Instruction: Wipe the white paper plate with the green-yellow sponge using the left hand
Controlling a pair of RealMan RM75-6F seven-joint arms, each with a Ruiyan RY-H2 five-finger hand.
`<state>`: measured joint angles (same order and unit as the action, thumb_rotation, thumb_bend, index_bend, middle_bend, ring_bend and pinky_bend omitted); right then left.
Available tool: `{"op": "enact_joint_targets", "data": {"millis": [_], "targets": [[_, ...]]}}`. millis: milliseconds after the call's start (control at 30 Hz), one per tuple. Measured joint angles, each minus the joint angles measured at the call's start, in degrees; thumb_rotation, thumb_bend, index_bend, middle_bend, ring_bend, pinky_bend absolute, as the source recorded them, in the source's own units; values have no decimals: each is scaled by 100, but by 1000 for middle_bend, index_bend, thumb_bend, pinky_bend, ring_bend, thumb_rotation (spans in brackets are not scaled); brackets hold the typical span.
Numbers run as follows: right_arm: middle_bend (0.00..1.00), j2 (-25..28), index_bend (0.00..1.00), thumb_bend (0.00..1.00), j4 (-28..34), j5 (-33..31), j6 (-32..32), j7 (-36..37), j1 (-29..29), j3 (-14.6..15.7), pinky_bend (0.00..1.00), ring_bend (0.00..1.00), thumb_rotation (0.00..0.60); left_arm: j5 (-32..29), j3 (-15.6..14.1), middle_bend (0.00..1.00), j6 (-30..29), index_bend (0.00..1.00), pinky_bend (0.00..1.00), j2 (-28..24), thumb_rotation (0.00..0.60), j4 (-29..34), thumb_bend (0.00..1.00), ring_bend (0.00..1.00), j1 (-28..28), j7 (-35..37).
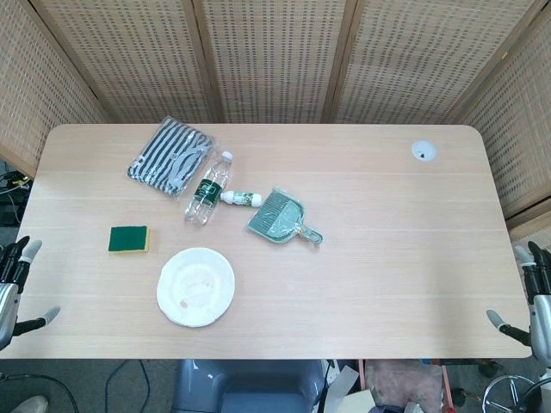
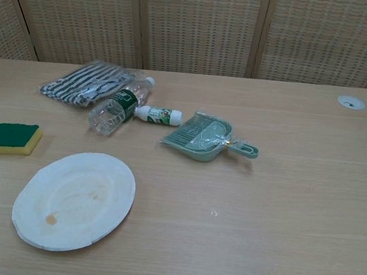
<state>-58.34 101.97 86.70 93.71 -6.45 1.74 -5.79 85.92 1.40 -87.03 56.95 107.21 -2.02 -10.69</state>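
White paper plate (image 2: 75, 200) on pale wood table (image 1: 387, 275), sponge (image 2: 9, 137) beside, wicker screens (image 1: 275, 56) behind, both hands (image 1: 15, 284) (image 1: 534, 301) empty, fingers spread

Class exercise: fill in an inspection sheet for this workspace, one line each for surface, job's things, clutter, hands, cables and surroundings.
Surface: wooden table, round grommet at far right.
Job's things: sponge lies green side up, apart from the plate; plate shows a small stain.
Clutter: striped bag, bottle, small tube, dustpan set.
Hands: left hand and right hand open, at the table's edges, holding nothing.
Cables: cable on the floor, near side.
Surroundings: woven screen behind.
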Motion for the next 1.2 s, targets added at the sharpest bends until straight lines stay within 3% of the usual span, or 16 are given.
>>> {"op": "enact_joint_targets", "data": {"millis": [300,467,633,867,1067,1200], "targets": [[0,6,0,0,3,5,-11,3,0,10,0,0,600,-94,56,0,135,0,0,111,600,-137,0,0,-100,-41],[0,-3,0,0,14,-27,-93,-17,-31,15,0,0,600,-490,300,0,685,0,21,366,600,-532,0,0,-476,18],[0,-18,0,0,25,-99,-167,-64,-70,-2,0,0,600,-880,621,46,1464,36,168,850,600,-1360,0,14,-1078,241],[0,-31,0,0,7,-320,-288,-83,-119,-65,0,0,600,-1013,844,164,2294,133,211,1801,600,-2915,0,81,-1851,655],[0,-15,0,0,-38,-556,-409,-11,-162,-144,0,0,600,-1308,876,200,3261,273,214,2679,600,-4134,0,96,-2491,490],[0,-13,0,0,-68,-626,-458,15,-182,-162,0,0,600,-1401,848,206,3567,283,214,3107,600,-4776,0,98,-2748,518]]}}
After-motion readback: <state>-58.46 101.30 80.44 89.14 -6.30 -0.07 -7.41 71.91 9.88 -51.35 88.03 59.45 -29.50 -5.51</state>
